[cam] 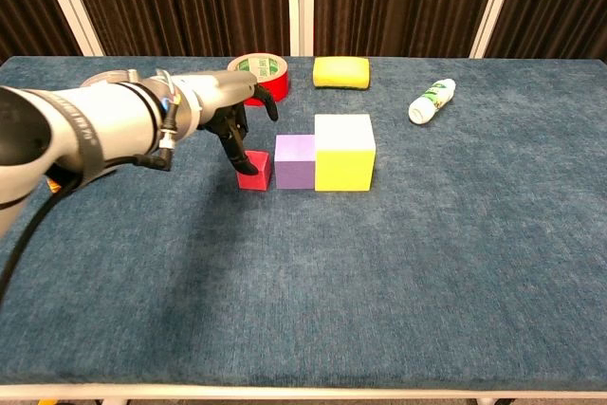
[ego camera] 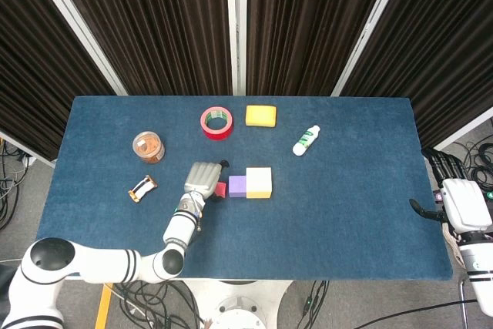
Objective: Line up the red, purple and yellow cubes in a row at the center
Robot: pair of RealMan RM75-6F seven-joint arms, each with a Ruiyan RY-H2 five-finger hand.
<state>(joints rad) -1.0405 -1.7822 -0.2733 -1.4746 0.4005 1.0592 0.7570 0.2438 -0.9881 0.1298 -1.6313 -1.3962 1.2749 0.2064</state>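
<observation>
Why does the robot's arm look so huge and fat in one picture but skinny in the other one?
In the chest view the left arm is very close to the camera, so it looks swollen beside the red cube. In the head view the camera looks down from high up, so the same arm and left hand look small. Both pictures are sharp and evenly lit.

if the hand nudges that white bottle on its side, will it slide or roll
The white bottle lies on its side, and its round body would probably roll rather than slide. The blue cloth looks napped, so it may stop soon. Its small size suggests it is light, though its contents can't be seen.
</observation>
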